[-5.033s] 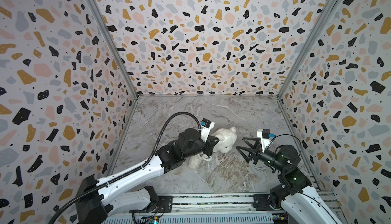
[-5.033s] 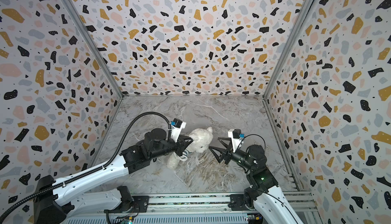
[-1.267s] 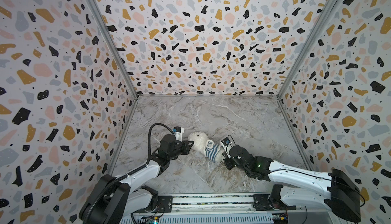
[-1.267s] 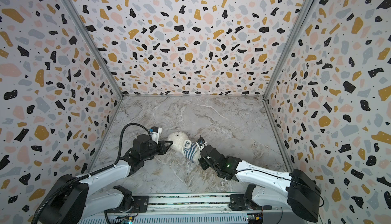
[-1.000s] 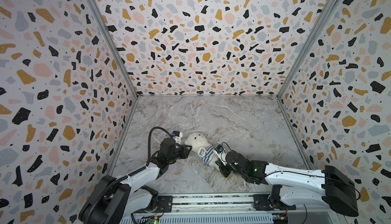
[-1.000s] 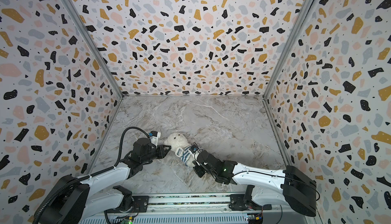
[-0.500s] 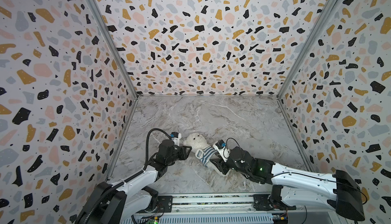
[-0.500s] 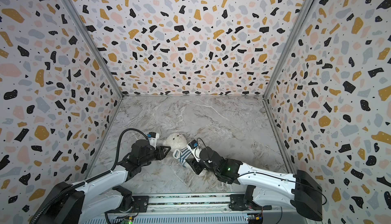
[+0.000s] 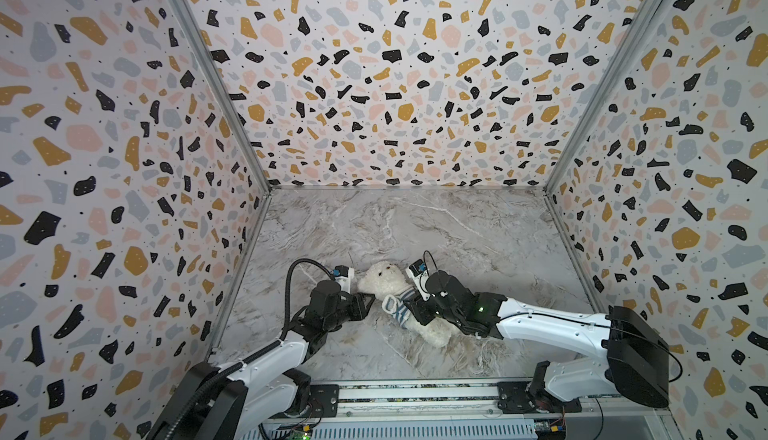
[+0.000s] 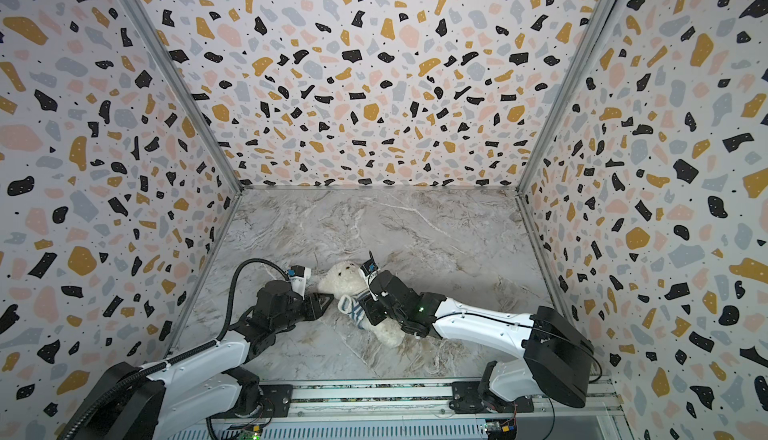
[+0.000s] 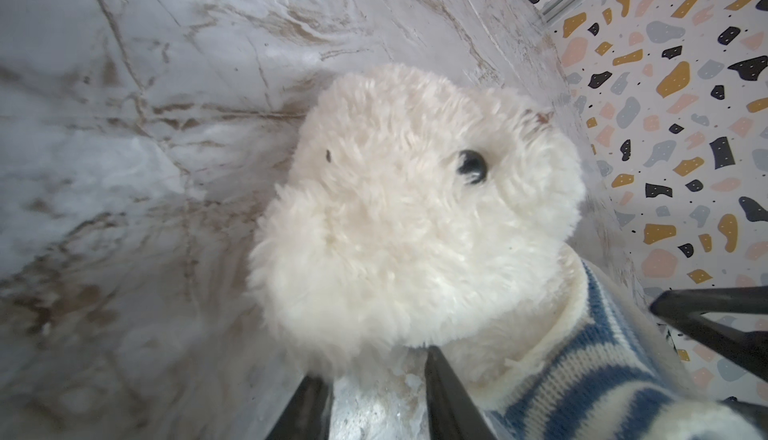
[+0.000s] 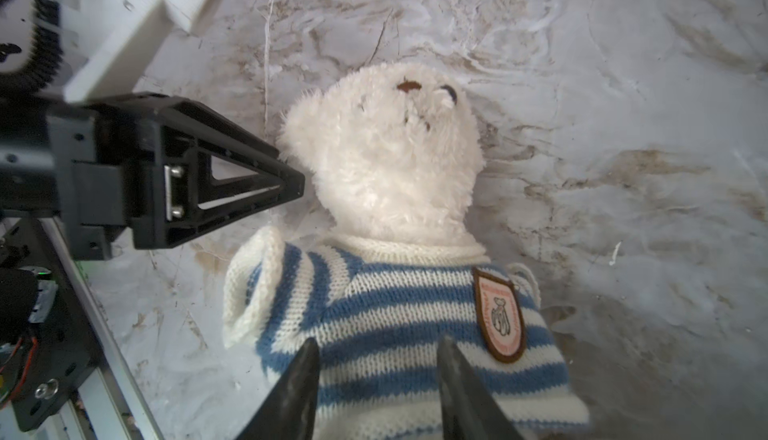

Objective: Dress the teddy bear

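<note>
Where bear [image 9: 384, 282] lies, floor [image 9: 415, 226] seems open.

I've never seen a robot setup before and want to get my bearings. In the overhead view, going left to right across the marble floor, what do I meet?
left gripper → teddy bear → right arm's white forearm → right arm's black housing

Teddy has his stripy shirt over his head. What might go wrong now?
The sleeve looks empty, so tugging the striped shirt lower may leave the teddy bear with an arm trapped inside.
The left tool sits right by the bear's neck; a push could roll the head or snag fur.
The right tool stands open over the shirt, close to the left one, so they might bump.
</note>
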`<state>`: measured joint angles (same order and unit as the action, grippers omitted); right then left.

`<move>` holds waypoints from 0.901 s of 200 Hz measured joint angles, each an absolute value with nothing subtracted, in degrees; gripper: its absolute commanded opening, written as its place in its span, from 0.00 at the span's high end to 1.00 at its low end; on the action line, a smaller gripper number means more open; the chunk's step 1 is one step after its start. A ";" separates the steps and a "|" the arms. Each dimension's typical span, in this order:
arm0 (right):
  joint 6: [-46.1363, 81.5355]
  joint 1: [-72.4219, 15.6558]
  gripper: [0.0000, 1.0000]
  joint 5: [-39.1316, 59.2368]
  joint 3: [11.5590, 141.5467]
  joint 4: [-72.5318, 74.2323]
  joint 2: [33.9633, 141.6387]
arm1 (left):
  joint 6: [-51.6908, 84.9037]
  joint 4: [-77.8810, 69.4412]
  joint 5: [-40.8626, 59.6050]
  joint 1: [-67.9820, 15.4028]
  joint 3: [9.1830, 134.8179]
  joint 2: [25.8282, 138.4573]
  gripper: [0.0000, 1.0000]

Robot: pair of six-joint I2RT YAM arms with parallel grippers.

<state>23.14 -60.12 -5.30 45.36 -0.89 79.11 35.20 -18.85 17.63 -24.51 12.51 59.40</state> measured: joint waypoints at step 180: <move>26.79 -59.29 0.62 -0.80 39.24 6.39 80.84 | 48.27 -2.85 12.99 -45.93 14.55 38.94 0.95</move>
<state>26.79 -59.29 -0.80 39.24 6.39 80.84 48.27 -2.85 12.99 -45.93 14.55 38.94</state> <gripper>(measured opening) 0.380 0.075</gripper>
